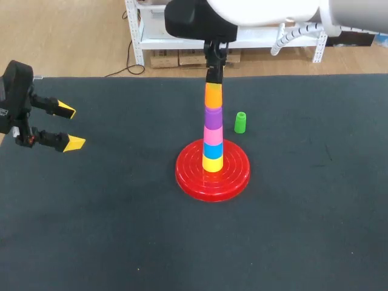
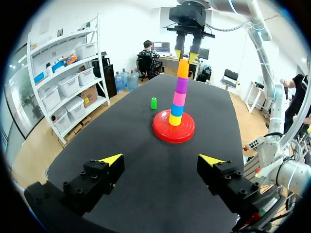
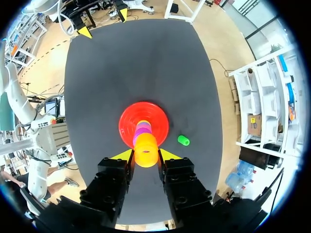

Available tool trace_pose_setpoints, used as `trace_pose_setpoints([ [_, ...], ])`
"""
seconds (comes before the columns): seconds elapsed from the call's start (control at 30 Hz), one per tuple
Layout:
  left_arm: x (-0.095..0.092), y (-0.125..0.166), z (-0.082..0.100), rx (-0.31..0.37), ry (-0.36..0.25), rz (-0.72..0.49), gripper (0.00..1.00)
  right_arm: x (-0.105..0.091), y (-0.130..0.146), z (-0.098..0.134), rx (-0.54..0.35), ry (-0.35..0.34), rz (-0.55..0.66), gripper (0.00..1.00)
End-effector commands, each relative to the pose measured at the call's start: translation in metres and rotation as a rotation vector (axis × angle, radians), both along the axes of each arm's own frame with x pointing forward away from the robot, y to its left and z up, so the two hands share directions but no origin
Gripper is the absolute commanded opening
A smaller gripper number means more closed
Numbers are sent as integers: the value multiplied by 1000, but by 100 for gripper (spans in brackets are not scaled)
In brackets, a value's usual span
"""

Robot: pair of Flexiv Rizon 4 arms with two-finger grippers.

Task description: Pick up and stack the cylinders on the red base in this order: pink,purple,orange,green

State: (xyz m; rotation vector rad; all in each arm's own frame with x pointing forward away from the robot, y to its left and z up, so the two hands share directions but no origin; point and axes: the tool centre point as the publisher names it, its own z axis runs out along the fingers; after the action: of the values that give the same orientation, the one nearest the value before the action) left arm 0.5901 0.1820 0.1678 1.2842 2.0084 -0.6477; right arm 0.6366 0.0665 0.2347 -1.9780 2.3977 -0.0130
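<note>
On the red base (image 1: 188,176) stands a tower: yellow, blue, pink (image 1: 213,134), purple (image 1: 213,116), and an orange cylinder (image 1: 213,96) on top. My right gripper (image 1: 214,77) comes straight down over the tower, its yellow tips on either side of the orange cylinder (image 3: 146,145), shut on it. A small green cylinder (image 1: 240,122) stands upright on the mat just right of the base, apart from it. My left gripper (image 1: 70,127) hangs open and empty at the far left of the table; in its wrist view the tower (image 2: 178,97) is well ahead of it.
The dark mat (image 1: 303,230) covers the whole table. Apart from the base, the tower and the green cylinder (image 2: 154,103), nothing stands on it.
</note>
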Motion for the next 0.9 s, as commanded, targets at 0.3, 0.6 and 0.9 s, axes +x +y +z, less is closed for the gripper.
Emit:
trace_pose_setpoints([
  [0.3, 0, 1, -2, -5, -5, -1, 100, -1, -2, 4, 2, -17, 5, 0],
  [0.6, 0, 1, -2, -5, -5, -1, 100, -1, -3, -1, -3, -11, -2, 0],
  [0.9, 0, 1, -2, -5, -5, -1, 100, 2, 1, -13, -18, 11, -1, 0],
])
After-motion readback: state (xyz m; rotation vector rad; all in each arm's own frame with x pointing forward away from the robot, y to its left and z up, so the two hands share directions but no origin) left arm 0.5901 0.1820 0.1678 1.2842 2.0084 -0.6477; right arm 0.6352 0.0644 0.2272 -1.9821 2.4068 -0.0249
